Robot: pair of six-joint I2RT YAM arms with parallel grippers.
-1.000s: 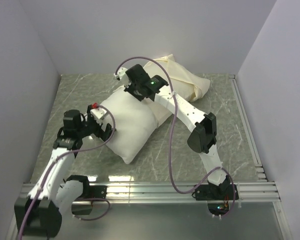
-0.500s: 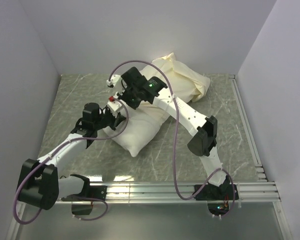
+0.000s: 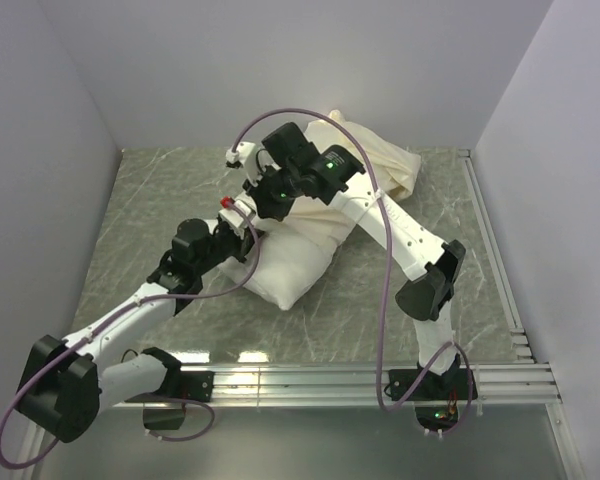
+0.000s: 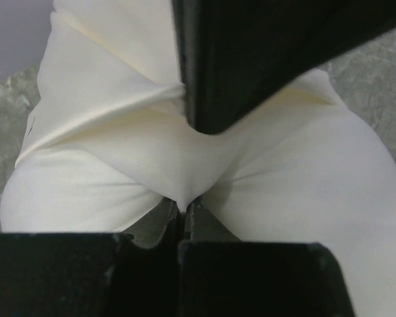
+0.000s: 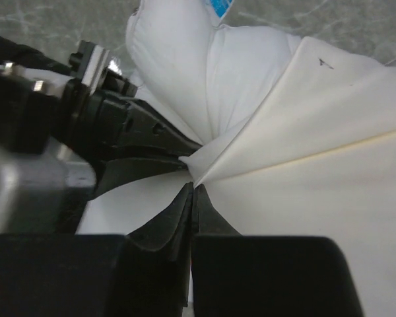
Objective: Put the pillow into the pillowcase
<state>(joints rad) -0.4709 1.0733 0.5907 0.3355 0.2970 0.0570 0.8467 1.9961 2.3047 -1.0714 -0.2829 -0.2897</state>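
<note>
The plump white pillow [image 3: 290, 265] lies mid-table, its far end tucked under the cream pillowcase [image 3: 385, 165], which bunches toward the back wall. Both grippers meet at the pillow's far left end. My right gripper [image 3: 263, 200] reaches down from behind and is shut on the pillowcase's edge [image 5: 317, 132]; its tips [image 5: 193, 187] pinch a fold there. My left gripper [image 3: 248, 222] comes in from the left, and its jaws [image 4: 185, 206] are shut on a fold of the same cream cloth [image 4: 152, 145]. The pillow [image 5: 178, 59] bulges beside them, a blue tag at its end.
Grey walls close in on the left, back and right. A metal rail [image 3: 380, 380] runs along the near edge, and a track [image 3: 492, 250] lines the right side. Purple cables [image 3: 352, 130] loop over the arms.
My left gripper swung from the pillow's left side up to its far end beside the right gripper and shut on cloth. The right arm rose, and the pillow shifted right with it.
</note>
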